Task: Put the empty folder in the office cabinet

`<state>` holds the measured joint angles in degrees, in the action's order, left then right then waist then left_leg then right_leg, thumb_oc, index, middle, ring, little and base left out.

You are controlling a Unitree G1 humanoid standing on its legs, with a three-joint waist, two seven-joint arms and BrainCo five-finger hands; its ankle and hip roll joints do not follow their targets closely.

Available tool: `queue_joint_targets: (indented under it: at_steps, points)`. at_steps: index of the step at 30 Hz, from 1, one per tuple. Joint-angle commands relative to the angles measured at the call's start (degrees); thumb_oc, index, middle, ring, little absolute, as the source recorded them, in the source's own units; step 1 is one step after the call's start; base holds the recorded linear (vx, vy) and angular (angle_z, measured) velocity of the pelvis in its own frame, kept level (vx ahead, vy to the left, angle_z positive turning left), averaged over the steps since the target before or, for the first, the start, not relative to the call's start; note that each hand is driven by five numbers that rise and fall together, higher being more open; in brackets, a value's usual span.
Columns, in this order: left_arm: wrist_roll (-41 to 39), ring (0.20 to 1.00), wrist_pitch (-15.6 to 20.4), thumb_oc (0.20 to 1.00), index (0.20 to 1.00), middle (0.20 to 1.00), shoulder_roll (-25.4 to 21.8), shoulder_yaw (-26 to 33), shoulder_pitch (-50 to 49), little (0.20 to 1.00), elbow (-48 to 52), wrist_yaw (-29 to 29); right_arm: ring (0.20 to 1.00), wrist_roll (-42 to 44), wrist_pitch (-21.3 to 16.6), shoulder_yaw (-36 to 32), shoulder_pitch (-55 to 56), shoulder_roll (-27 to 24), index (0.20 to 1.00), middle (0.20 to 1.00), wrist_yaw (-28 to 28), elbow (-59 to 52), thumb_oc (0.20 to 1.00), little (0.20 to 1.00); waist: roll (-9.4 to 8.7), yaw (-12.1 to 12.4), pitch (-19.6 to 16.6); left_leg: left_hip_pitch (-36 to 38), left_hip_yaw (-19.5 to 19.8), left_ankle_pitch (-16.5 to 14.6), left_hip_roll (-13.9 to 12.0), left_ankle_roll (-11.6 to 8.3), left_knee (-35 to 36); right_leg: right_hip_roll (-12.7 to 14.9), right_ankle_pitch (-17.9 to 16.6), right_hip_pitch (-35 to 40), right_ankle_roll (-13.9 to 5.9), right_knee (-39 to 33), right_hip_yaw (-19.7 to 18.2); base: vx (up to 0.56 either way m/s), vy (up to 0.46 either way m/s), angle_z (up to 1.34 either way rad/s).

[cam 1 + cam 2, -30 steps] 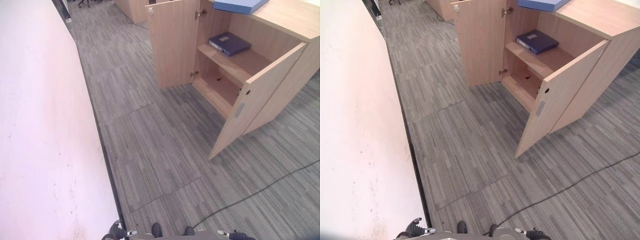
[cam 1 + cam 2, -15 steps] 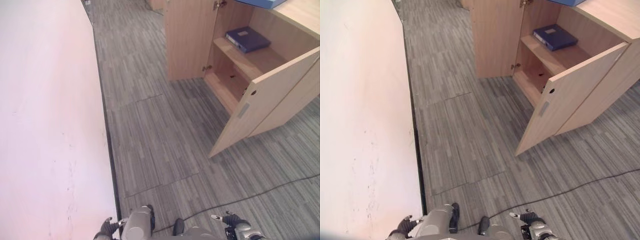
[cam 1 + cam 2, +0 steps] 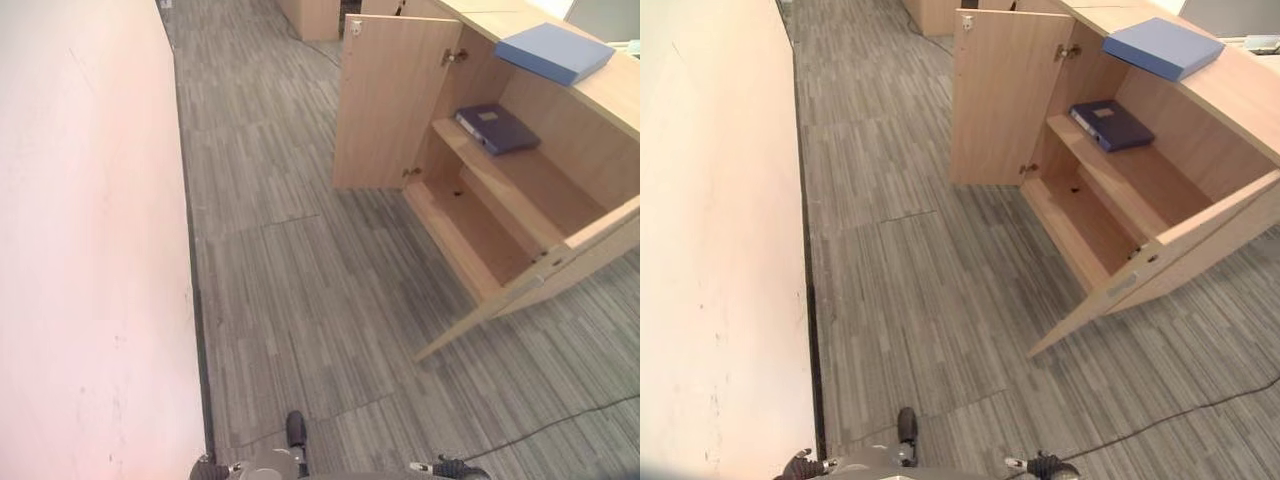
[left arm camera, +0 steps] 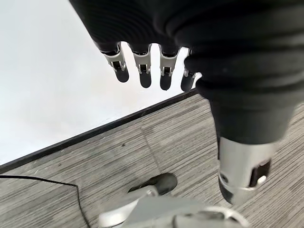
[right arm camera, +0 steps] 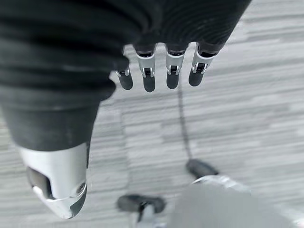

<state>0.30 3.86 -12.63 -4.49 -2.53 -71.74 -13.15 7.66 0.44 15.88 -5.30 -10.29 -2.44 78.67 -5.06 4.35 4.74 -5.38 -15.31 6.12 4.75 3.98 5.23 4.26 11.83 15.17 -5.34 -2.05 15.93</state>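
Observation:
The wooden office cabinet [image 3: 600, 100] stands at the right with both doors open. Its left door [image 3: 390, 105] swings out toward the far side, and its right door [image 3: 560, 270] juts over the carpet nearer me. A dark blue folder [image 3: 497, 128] lies flat on the upper shelf [image 3: 520, 175]. On the cabinet top rests a light blue folder [image 3: 553, 52]. My left hand [image 4: 144, 71] hangs low at my side over the carpet, fingers straight, holding nothing. My right hand [image 5: 148, 76] hangs the same way, open and empty, far from the cabinet.
A white wall [image 3: 80, 250] with a black skirting strip [image 3: 200, 330] runs along my left. Grey striped carpet [image 3: 300, 280] lies between me and the cabinet. The lower shelf [image 3: 455, 220] holds nothing. Another wooden unit [image 3: 315, 15] stands far back.
The whole picture has shifted, so the camera moved: the cabinet top and the light blue folder on it now show fully. Both hands stay low and empty.

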Motion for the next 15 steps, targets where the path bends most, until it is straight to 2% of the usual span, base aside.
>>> queue_joint_targets:
  at_steps: [1,2,3,5,6,8,10,11,12,14,15]
  points:
    - [-1.6,1.0,0.4,1.0,1.0,1.0,-1.2,-0.9,-1.0,1.0,0.3,-1.2,1.0,-2.2,0.1,0.0,1.0,-1.3,1.0,1.0,0.0,-2.4,1.0,1.0,0.95,2.1,-1.1,-1.7,1.0,-1.9,-3.0,-4.88,-0.2,3.9,-8.4,-2.9,-4.43,2.3,1.8,0.27,0.291,0.01]
    - [-1.6,1.0,0.4,1.0,1.0,1.0,-1.3,-1.0,-0.7,1.0,0.3,-1.2,1.0,-2.2,0.1,0.0,0.6,-1.2,1.0,1.0,0.1,-2.6,1.0,1.0,0.95,2.2,-1.3,-1.0,1.0,-2.8,-2.2,-4.28,-0.2,5.4,-9.7,-3.5,-5.13,4.8,2.0,0.22,0.304,0.03]
    - [-1.7,1.0,0.4,1.0,1.0,1.0,-1.4,-1.1,-0.5,1.0,0.3,-1.1,1.0,-2.4,0.3,-0.2,0.4,-1.3,1.0,1.0,0.4,-3.0,1.0,1.0,1.24,2.2,-1.2,1.0,1.4,-4.5,-0.6,-3.12,-0.2,8.9,-13.9,-5.8,-6.45,12.2,2.8,0.19,0.331,0.01]
    - [-1.7,1.0,0.1,1.0,1.0,1.0,-1.6,-1.5,0.0,1.0,0.3,-1.2,1.0,-2.6,0.5,-0.2,0.0,-1.5,1.0,1.0,0.5,-3.4,1.0,1.0,1.77,1.7,-0.4,3.1,2.3,-6.3,1.6,-1.24,-0.2,12.6,-21.0,-9.0,-7.37,22.6,2.7,0.16,0.321,0.16]
    - [-1.7,1.0,-0.1,1.0,1.0,1.0,-1.8,-1.7,0.1,1.0,0.4,-1.1,1.0,-2.5,0.7,-0.2,-0.1,-1.6,1.0,1.0,0.3,-3.7,1.0,1.0,2.15,1.4,0.1,4.0,2.9,-6.9,2.3,-0.41,-0.2,14.0,-23.6,-10.4,-6.97,27.7,2.6,0.15,0.274,0.32]
    - [-1.7,1.0,-0.3,1.0,1.0,1.0,-2.3,-2.0,0.4,1.0,0.3,-1.0,1.0,-2.1,0.5,0.1,-0.1,-1.3,1.0,1.0,0.1,-4.4,1.0,1.0,3.08,0.6,1.1,5.9,3.9,-8.0,2.3,0.35,-0.2,15.2,-23.5,-13.9,-5.67,36.2,3.0,0.14,0.195,0.51]
    - [-1.6,1.0,-0.4,1.0,1.0,1.0,-2.4,-2.4,0.6,1.0,0.2,-1.0,1.0,-1.7,0.3,0.5,-0.1,-1.1,1.0,1.0,0.0,-5.0,1.0,1.0,4.2,-0.2,2.2,7.8,5.6,-8.4,1.4,0.3,-0.2,14.1,-19.0,-18.4,-3.47,39.8,2.1,0.12,0.041,0.75]
    - [-1.7,1.0,-0.3,1.0,1.0,1.0,-2.3,-2.6,0.8,1.0,0.0,-1.0,1.0,-1.3,0.2,0.8,-0.2,-1.1,1.0,1.0,0.0,-5.5,1.0,1.0,4.9,-0.6,2.9,8.6,6.4,-8.2,0.7,0.01,-0.2,12.7,-16.1,-20.7,-2.15,38.7,1.8,0.11,-0.067,0.62]
    - [-1.7,1.0,-0.2,1.0,1.0,1.0,-2.3,-2.6,0.8,1.0,-0.1,-0.9,1.0,-1.1,0.1,0.9,-0.5,-1.2,1.0,1.0,0.0,-6.1,1.0,1.0,5.31,-0.8,3.6,9.4,7.0,-8.2,0.2,-0.35,-0.2,11.4,-14.8,-21.7,-1.71,35.8,1.6,0.1,-0.116,0.53]
    - [-1.4,1.0,0.0,1.0,1.0,1.0,-2.3,-3.0,0.9,1.0,-0.2,-0.8,1.0,-1.2,0.0,1.5,-1.2,-1.4,1.0,1.0,-0.1,-6.8,1.0,1.0,5.71,-1.1,4.7,10.6,8.2,-8.4,-0.9,-1.1,-0.2,9.1,-13.8,-22.2,-1.44,29.2,1.8,0.09,-0.155,0.48]
    - [-1.0,1.0,0.0,1.0,1.0,1.0,-2.2,-3.4,0.9,1.0,-0.3,-0.9,1.0,-1.3,0.0,1.7,-1.5,-1.5,1.0,1.0,-0.2,-7.1,1.0,1.0,5.5,-1.4,5.0,11.2,8.9,-8.8,-1.0,-1.45,-0.2,7.4,-14.1,-23.4,-1.76,22.5,0.9,0.08,-0.178,0.38]
